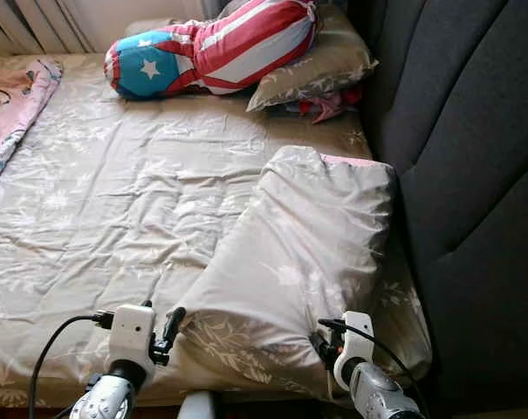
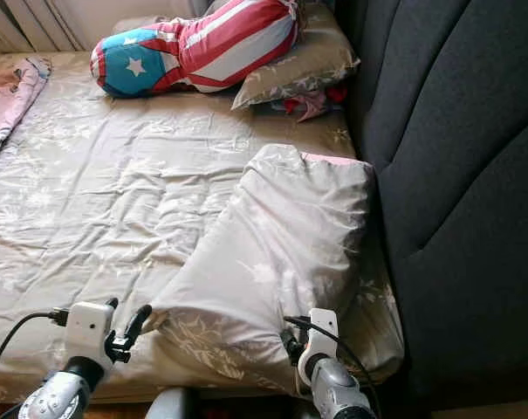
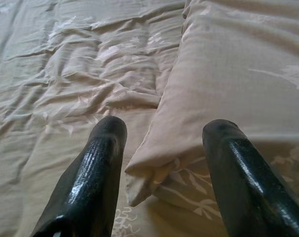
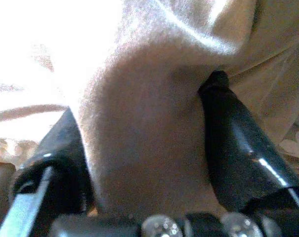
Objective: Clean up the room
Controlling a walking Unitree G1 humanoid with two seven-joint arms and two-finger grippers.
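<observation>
On the far left of the bed [image 1: 89,227], one pink blanket [image 1: 15,109] lies in a heap by the edge. Next comes the big tan sheet, bumpy with wrinkles. The left gripper [image 1: 163,336] is held up above the near edge. Its two fingers [image 3: 97,168] are spread wide with nothing between them, and the near corner of the pillow [image 1: 290,262] shows through the gap.

At the far end lies one red, white and blue star cushion [image 1: 211,44]. It leans on a second pillow [image 1: 320,61], and something red and pink peeks out from under that one. So I count two pillows, one cushion and one blanket.

The near pillow lies crooked, close to the dark headboard [image 1: 464,175]. The right gripper [image 4: 144,163] is pinching a fold of its cover tight.

I think tidying has just begun. The pillow must be set straight, the sheet smoothed and the blanket folded.
</observation>
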